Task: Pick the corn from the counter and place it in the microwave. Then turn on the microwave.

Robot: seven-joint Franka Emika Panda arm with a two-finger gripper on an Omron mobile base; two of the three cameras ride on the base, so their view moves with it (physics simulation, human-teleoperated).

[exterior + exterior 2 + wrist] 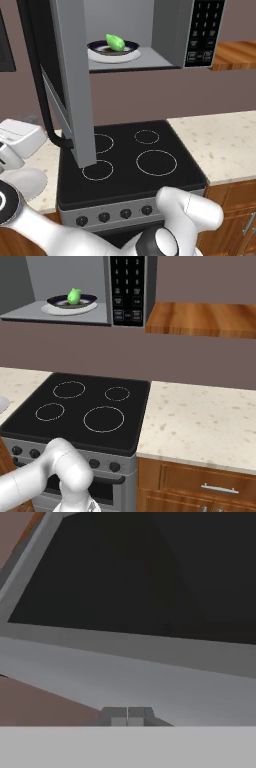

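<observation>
Claw [127, 716] pressed together, holding nothing, tips close against the microwave [150, 677] door's grey frame

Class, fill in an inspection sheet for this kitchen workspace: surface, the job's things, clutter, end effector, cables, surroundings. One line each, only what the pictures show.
Surface: beige speckled stone-look counter beside a black glass stovetop.
Job's things: small bright green corn lies on a dark-rimmed plate inside the grey metal microwave; its door hangs wide open.
Clutter: white round dish on the counter at left.
End effector: the dark-tipped end effector is shut, holding nothing, close against the door's grey frame.
Cables: nothing seen.
Surroundings: wooden shelf, brown cabinets, mauve wall.
</observation>
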